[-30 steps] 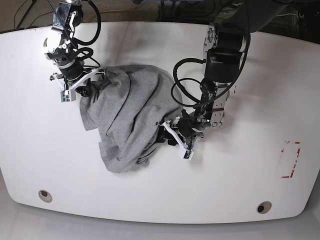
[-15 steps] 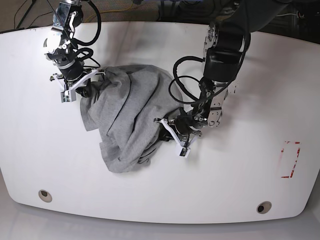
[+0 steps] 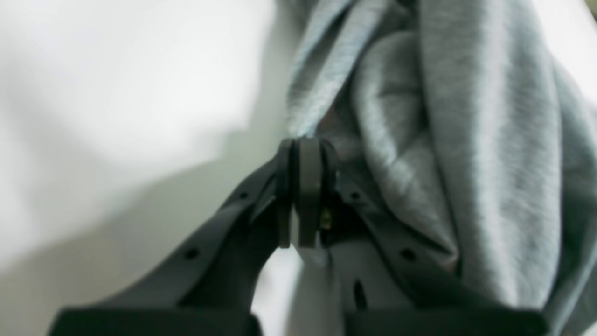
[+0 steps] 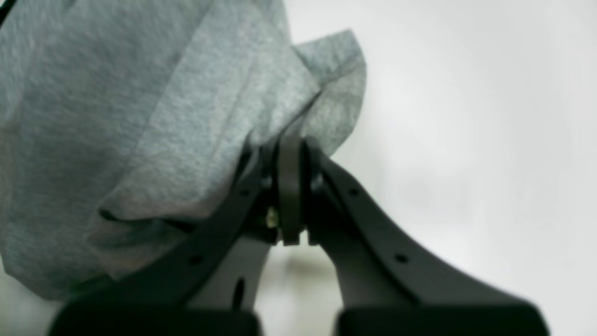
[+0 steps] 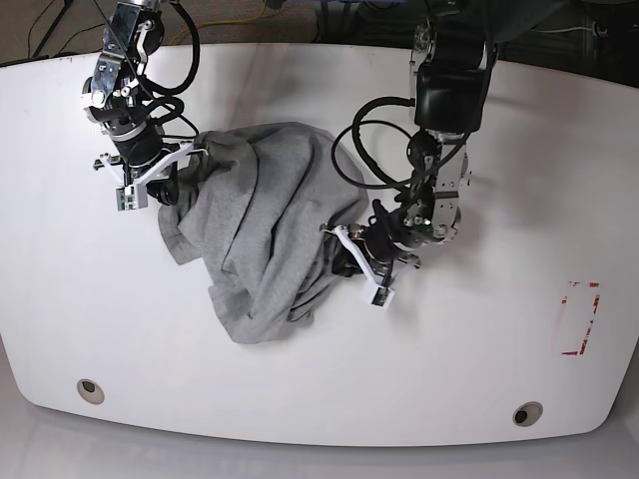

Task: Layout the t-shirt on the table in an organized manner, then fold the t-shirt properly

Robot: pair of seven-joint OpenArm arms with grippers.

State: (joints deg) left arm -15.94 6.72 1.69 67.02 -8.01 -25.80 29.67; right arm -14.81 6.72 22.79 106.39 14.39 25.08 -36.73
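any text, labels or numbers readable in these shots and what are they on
None can be read.
t-shirt: bunched up, no lettering shows in any view.
table: only a red tape mark, no writing on it.
Both wrist views are blurred; no markings show on either claw.

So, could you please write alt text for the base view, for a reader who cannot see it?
A crumpled grey t-shirt lies bunched on a white table, gripped at opposite sides by two robot arms. The right gripper pinches its upper-left edge; the left gripper pinches its right side. A red tape mark is at far right.
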